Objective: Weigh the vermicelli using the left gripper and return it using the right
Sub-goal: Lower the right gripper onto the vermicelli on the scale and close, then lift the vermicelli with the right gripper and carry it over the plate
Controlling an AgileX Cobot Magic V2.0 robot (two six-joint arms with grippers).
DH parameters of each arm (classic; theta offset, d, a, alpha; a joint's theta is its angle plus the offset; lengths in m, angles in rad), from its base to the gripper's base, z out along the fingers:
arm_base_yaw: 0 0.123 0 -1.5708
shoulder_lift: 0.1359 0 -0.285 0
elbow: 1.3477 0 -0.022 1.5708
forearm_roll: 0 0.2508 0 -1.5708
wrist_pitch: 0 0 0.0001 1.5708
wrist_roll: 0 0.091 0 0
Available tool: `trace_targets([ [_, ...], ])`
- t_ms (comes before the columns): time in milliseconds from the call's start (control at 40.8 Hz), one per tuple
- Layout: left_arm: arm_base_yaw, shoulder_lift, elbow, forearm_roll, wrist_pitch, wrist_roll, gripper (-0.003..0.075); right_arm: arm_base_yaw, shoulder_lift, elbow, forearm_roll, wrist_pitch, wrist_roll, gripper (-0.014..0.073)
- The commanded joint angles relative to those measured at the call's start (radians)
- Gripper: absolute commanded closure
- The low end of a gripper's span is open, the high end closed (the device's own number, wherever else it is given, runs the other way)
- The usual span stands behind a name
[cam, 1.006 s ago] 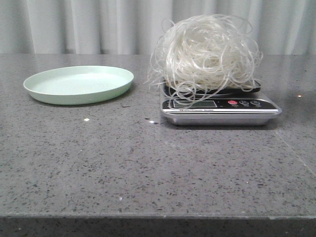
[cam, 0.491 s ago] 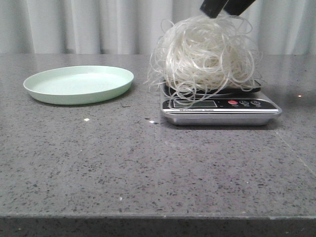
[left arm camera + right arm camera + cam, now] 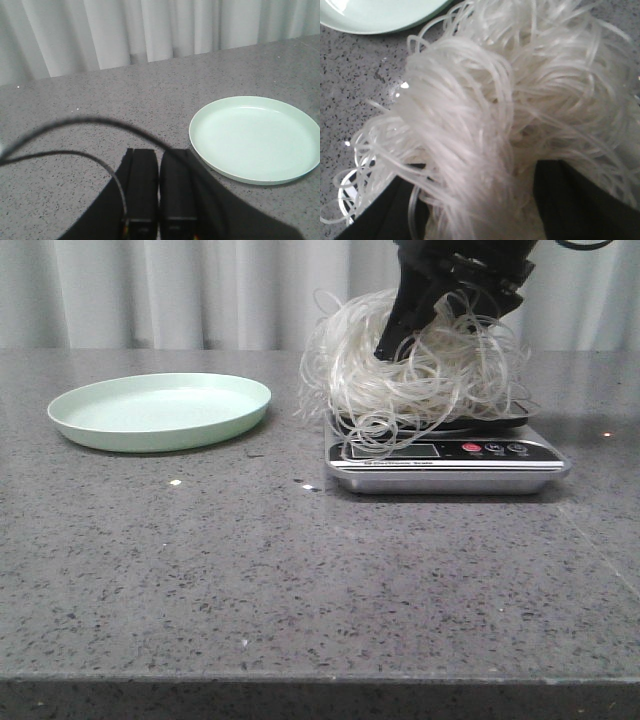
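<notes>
since half a second ago the right gripper (image 3: 425, 335) has dropped from above the pile into the top of the vermicelli (image 3: 415, 365), which a second ago sat alone on the scale (image 3: 447, 455). front view: the tangle rests on the scale's platform, strands drooping over the display; one dark finger (image 3: 397, 325) pokes into the noodles, the pale green plate (image 3: 160, 410) lies well apart to the left on the grey table (image 3: 300, 570). left wrist view: the left gripper (image 3: 159, 192) has its fingers pressed together with nothing between them, near the plate (image 3: 255, 137). right wrist view: the right gripper's (image 3: 475, 200) fingers (image 3: 580, 200) are spread wide on either side of the vermicelli (image 3: 485, 110), not yet clamped
</notes>
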Motion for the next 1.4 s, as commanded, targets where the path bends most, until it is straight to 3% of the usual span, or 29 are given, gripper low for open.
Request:
trace_targets([
  [0, -0.008, -0.002, -0.027, -0.017, -0.075, -0.01, 0.0583, 0.002, -0.026, -0.026, 0.001, 0.014, -0.014, 0.0069],
  [147, -0.008, -0.002, -0.027, -0.017, -0.075, -0.01, 0.0583, 0.002, -0.026, -0.026, 0.001, 0.016, -0.014, 0.0181],
  [343, -0.008, -0.002, -0.027, -0.017, -0.075, -0.01, 0.0583, 0.002, -0.029, -0.026, 0.001, 0.02, -0.014, 0.0452],
  [907, -0.008, -0.002, -0.027, -0.017, -0.075, -0.01, 0.0583, 0.002, -0.09, -0.287, 0.012, 0.041, -0.014, 0.0442],
  [1128, -0.008, -0.002, -0.027, -0.017, -0.075, -0.01, 0.0583, 0.008, -0.09, -0.427, 0.113, 0.028, -0.014, 0.0442],
  [1373, -0.008, -0.002, -0.027, -0.017, -0.075, -0.01, 0.0583, 0.085, -0.062, -0.5, 0.229, -0.096, -0.014, 0.0442],
])
